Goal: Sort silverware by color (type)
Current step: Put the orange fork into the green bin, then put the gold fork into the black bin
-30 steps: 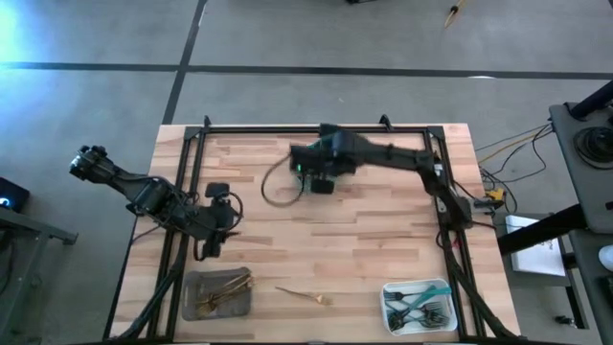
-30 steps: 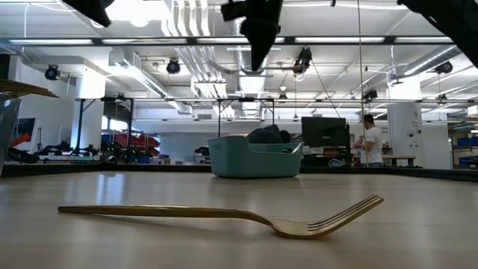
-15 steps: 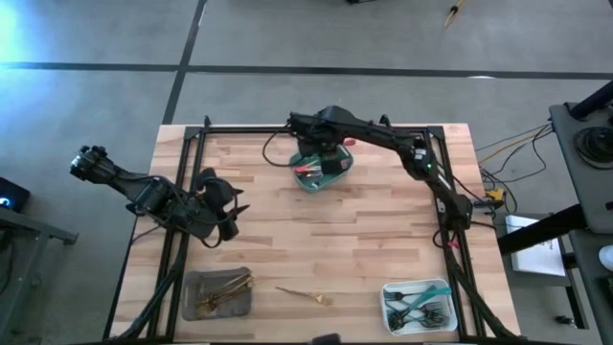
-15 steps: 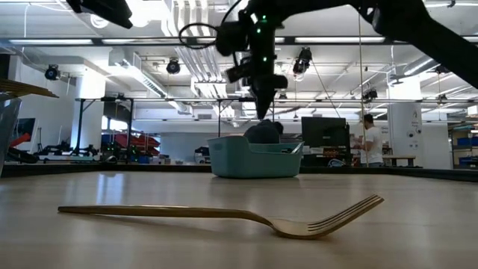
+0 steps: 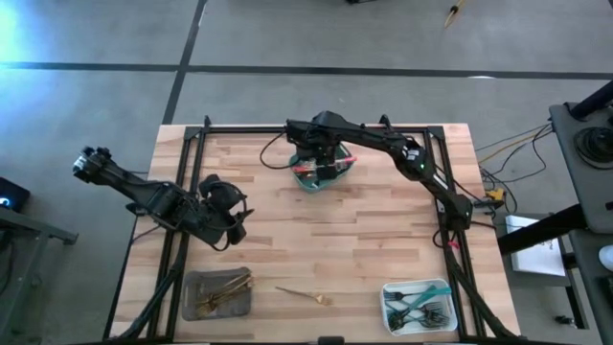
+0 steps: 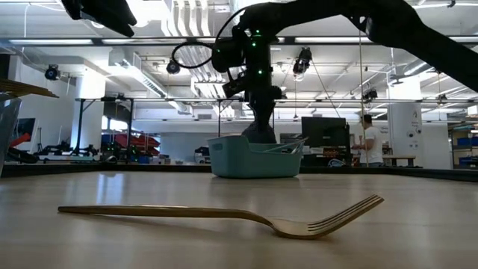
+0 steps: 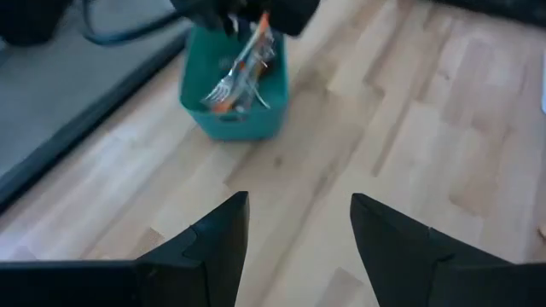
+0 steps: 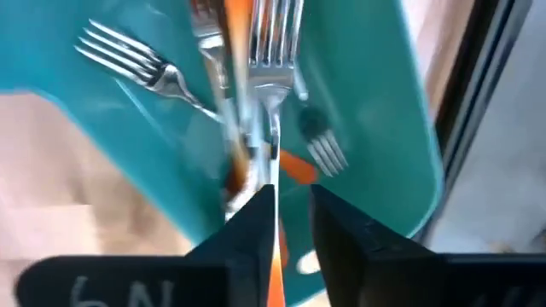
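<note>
- No brand or label can be read; faint marks on the right hand's own body in its wrist view are too blurred to make out.
- The left hand (image 5: 228, 218) hovers over the left side of the wooden bench (image 5: 316, 249), its two fingers (image 7: 217, 234) partly open and holding nothing.
- Just below it toward the near edge, the grey tray (image 5: 216, 292) holds gold silverware (image 5: 226, 285).
- Right of that tray, a gold fork (image 6: 224, 214) lies flat on the bare planks, alone.
- The right hand (image 5: 321, 163) reaches down into the teal bin (image 5: 324, 173) at the far middle; its fingers (image 8: 252, 223) stand a narrow gap apart with an orange handle (image 8: 273, 281) between them, whether gripped I cannot tell.
- Silver forks (image 8: 275, 34) with red-orange handles lie in the bin beneath that hand.
- Far right, at the near corner, the white tray (image 5: 420, 306) holds teal-handled silverware (image 5: 421, 302).
- Beyond the bench: a grey floor, and a workshop hall with ceiling lights, pipes and a distant person (image 6: 370, 140).
</note>
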You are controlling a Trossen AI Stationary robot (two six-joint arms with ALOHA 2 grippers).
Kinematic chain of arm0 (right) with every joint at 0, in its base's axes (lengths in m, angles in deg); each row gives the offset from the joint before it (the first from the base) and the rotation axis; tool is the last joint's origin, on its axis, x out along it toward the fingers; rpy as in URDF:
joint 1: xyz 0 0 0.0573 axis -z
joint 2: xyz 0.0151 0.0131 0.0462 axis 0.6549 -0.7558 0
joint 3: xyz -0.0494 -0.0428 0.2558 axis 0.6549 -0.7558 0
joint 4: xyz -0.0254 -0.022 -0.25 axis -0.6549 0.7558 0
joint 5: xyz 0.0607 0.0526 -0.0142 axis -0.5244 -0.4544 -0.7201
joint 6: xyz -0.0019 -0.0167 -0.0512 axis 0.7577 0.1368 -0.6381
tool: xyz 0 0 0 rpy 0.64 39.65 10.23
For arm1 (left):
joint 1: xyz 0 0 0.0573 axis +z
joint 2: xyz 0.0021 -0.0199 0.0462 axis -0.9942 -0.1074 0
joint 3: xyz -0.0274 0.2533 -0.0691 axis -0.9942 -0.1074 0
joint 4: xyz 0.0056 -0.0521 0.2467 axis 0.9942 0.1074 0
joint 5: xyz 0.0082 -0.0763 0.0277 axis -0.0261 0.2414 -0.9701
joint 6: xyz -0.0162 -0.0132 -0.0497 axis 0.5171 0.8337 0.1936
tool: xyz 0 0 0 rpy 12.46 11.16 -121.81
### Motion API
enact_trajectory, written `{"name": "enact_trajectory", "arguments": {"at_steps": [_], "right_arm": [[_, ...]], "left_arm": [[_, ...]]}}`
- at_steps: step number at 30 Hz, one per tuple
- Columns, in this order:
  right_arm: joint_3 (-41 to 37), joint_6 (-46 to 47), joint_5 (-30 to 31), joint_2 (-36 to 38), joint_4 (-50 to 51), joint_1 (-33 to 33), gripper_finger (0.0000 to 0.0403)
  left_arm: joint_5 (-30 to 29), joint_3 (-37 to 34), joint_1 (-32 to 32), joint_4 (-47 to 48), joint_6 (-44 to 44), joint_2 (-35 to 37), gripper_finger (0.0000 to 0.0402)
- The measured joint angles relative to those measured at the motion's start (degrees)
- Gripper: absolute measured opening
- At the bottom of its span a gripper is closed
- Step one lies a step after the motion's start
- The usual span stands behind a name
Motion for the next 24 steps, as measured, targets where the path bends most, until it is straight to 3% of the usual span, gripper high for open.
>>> {"name": "enact_trajectory", "arguments": {"at_steps": [7,14,24], "right_arm": [[-0.1,15.6,-1.8,2.8,6.1,-2.0,0.0102],[-0.1,31.2,-19.0,7.0,5.8,-6.7,0.0093],[-0.3,37.5,-20.6,7.3,5.9,-24.0,0.0086]], "left_arm": [[9.3,0.0,-0.5,2.1,-0.4,-0.8,0.0190],[16.4,0.0,-4.3,3.0,-6.0,-0.2,0.0190],[16.3,-0.1,-10.7,9.4,-8.0,0.0,0.0190]]}}
